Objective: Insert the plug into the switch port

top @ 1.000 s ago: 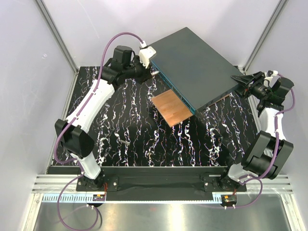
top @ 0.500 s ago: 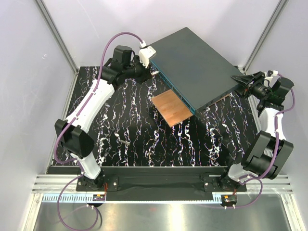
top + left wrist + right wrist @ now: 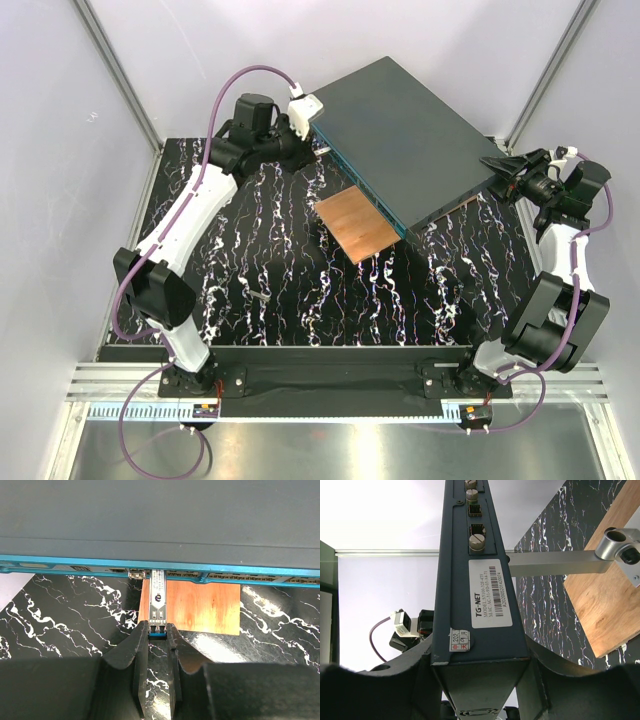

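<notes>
Our left pincer (image 3: 157,632) is closed to a narrow gap on the blue tail of the slim silver metal plug (image 3: 157,597), a dark finger on each side of it. The plug slants downward and points straight at the teal-blue face (image 3: 75,560) of the large flat dark-grey box (image 3: 400,130). Its nose meets the small square switch port (image 3: 157,572) in the row of sockets, but most of its body is outside, over the copper-brown square plate (image 3: 200,607). We cannot tell how deep the nose has gone. Our right pincer (image 3: 480,672) grips the box's labelled end, one finger against each broad side, and holds the box tilted above the black white-veined table (image 3: 260,250). Against the overhead views from the last second we find almost nothing altered: the left wrist, the box and the right arm have not shifted. We judge that the push is in its slow final stretch, or has met resistance, and that the plug is not yet seated.
</notes>
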`<action>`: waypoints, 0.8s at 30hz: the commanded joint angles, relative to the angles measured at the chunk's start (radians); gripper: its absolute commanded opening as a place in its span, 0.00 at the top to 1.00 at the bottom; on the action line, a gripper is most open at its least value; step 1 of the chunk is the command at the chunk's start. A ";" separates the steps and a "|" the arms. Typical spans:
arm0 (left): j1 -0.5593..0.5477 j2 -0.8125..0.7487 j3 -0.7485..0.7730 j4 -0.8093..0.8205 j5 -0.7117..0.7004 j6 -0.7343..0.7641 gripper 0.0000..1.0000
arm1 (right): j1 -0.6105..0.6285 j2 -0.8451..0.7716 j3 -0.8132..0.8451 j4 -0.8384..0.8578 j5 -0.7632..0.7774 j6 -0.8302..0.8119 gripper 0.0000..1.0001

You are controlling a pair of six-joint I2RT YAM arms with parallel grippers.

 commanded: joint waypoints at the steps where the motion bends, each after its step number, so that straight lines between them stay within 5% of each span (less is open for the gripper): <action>1: 0.002 -0.027 0.064 0.101 0.035 -0.015 1.00 | 0.021 0.011 0.023 -0.015 0.025 -0.056 1.00; 24: 0.000 0.036 0.009 0.221 0.077 -0.095 1.00 | 0.022 0.028 0.025 -0.003 0.012 -0.038 1.00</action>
